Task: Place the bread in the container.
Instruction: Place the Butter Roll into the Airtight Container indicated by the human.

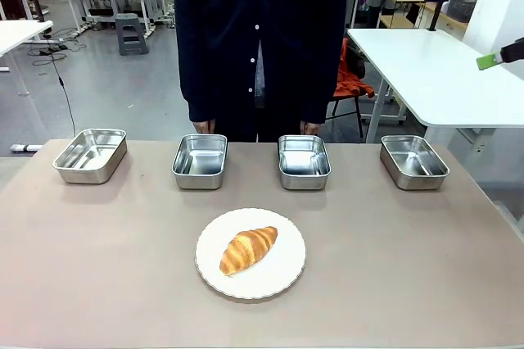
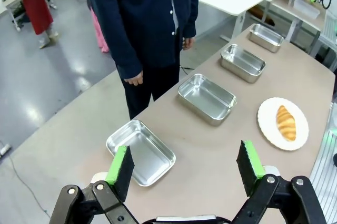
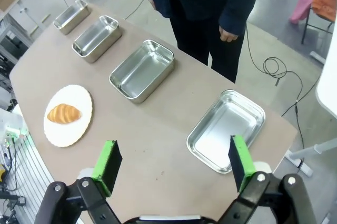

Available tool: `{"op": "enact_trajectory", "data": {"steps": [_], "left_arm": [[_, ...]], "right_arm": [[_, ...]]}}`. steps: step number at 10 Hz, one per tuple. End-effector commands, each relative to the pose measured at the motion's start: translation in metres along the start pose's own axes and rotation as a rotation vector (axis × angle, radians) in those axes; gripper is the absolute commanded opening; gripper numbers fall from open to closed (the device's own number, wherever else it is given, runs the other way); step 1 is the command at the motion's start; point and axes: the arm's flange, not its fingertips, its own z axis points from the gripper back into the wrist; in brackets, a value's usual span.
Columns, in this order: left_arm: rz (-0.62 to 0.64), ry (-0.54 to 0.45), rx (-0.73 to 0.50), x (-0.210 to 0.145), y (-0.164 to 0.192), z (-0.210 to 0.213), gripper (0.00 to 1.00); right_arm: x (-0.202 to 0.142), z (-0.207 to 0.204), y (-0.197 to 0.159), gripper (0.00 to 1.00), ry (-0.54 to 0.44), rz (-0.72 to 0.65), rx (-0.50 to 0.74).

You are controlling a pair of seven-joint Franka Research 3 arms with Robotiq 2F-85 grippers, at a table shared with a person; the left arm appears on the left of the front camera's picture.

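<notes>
Bare table [image 1: 98, 283] open left, right and near of the plate [image 1: 282, 275] (bread [image 1: 248, 249] on it, mid-table), clear strip between plate and far row of four trays [image 1: 199, 179], gaps between trays, person [image 1: 262, 38] close behind the middle two, hands [image 1: 205, 126] hanging at the far edge

Bread [image 1: 248, 249] sits on a plate [image 1: 282, 277] (middle of the bench [image 1: 98, 267]), before a row of four containers [image 1: 200, 160]; a person [image 1: 262, 29] stands behind.
</notes>
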Motion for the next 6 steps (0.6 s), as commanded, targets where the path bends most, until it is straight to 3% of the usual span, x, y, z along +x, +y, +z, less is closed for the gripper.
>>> {"op": "enact_trajectory", "data": {"steps": [1,6], "left_arm": [[0.024,-0.021,0.016,-0.0042,-0.0092,-0.0023,1.00],[0.045,0.026,0.044,-0.0050,-0.0165,-0.0112,1.00]], "right_arm": [[-0.0002,-0.0025,-0.0058,1.00,-0.024,0.014,0.013],[-0.0033,-0.0038,-0.0077,1.00,-0.023,0.003,0.014]]}}
